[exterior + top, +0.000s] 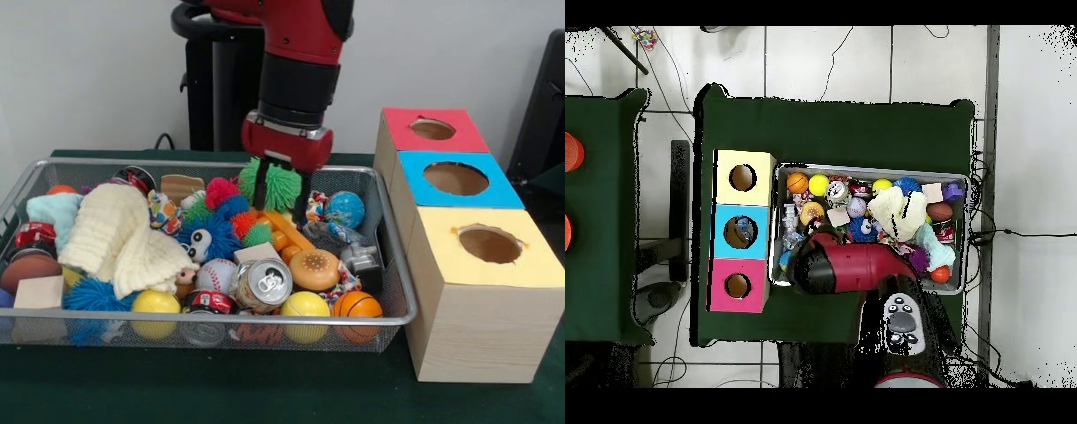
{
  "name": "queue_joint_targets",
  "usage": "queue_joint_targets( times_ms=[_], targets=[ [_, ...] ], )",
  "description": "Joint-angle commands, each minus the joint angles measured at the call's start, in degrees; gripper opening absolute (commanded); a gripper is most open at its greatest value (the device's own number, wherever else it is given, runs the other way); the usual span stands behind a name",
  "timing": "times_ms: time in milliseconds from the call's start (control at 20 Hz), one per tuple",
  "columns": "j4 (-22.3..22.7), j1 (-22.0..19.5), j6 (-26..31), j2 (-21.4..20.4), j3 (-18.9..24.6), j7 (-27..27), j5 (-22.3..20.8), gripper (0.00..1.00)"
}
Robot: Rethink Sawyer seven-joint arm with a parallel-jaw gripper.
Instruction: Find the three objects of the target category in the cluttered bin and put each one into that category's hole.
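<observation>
My gripper (281,198) hangs over the back middle of the wire bin (402,291), shut on a green spiky ball (277,183). The ball sits between the dark fingers (300,205), just above the clutter. Below it lie more spiky balls: a pink one (221,190), a dark blue one (218,237), a small green one (258,235) and a light blue one (88,295) at the front left. In the overhead view the red arm (850,268) covers the gripper and the ball. Right of the bin stand a red box (433,130), a blue box (455,179) and a yellow box (488,245), each with a round hole on top.
The bin also holds a cream knitted cloth (115,234), soda cans (263,284), yellow balls (305,306), a small basketball (357,306), a baseball (215,276), a toy burger (314,268) and wooden blocks (40,292). In the overhead view the boxes (741,232) line the bin's left side.
</observation>
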Motion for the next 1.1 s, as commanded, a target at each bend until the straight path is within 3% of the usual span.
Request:
queue_joint_targets(
  times_ms=[50, 800, 900, 1100],
  targets=[
    [1.71, 2.85, -4.08, 1.81, -1.21, 10.41, 3.8, 1.0],
    [3.27, -0.43, -7.49, 2.86, 1.32, 7.79, 3.73, 1.0],
    [2.84, -0.39, -7.91, 4.15, 1.02, 7.72, 3.62, 1.0],
    [-0.88, 3.33, -10.44, 10.49, -3.28, 9.47, 5.28, 1.0]
  ],
)
